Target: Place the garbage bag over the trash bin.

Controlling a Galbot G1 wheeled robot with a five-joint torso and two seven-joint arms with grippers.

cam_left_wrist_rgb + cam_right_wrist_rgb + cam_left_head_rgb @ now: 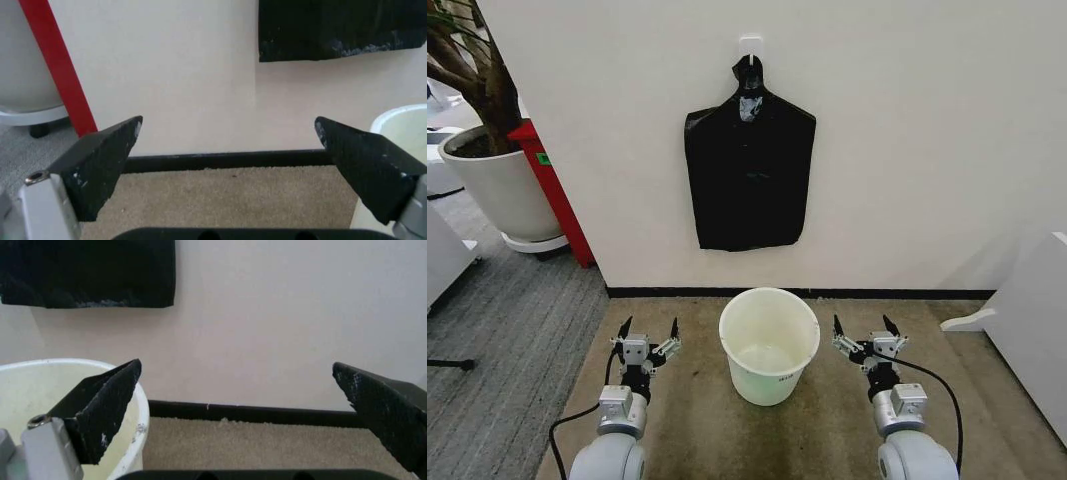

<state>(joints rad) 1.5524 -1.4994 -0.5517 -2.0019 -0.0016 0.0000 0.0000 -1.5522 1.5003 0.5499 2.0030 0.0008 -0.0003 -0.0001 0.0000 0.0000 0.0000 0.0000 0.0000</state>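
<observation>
The thin, shiny black plastic garbage bag [749, 180] hangs flat against the white wall [907, 130]. Its top is caught on a small white hook [750, 44] high up on that wall. The bottom edge of the bag also shows in the left wrist view [337, 27] and in the right wrist view [87, 271].

Right below the bag, the small round cream-white plastic trash bin [769, 345] stands upright on the tan carpet floor [697, 410], near the black strip at the foot of the wall. The bin is open at the top and nothing covers its rim. The bag and the bin are well apart.

The left pincer [648, 329] hovers beside the bin on the robot's left, with its two black fingers [100, 165] spread wide apart and nothing between them. The right pincer [864, 326] hovers on the other side of the bin, and its black fingers [103, 405] are spread wide too, holding nothing. The bin sits between the two pincers.

Off to the robot's left stand a big white plant pot [497, 185] and a red board [557, 195] that leans by the wall.
</observation>
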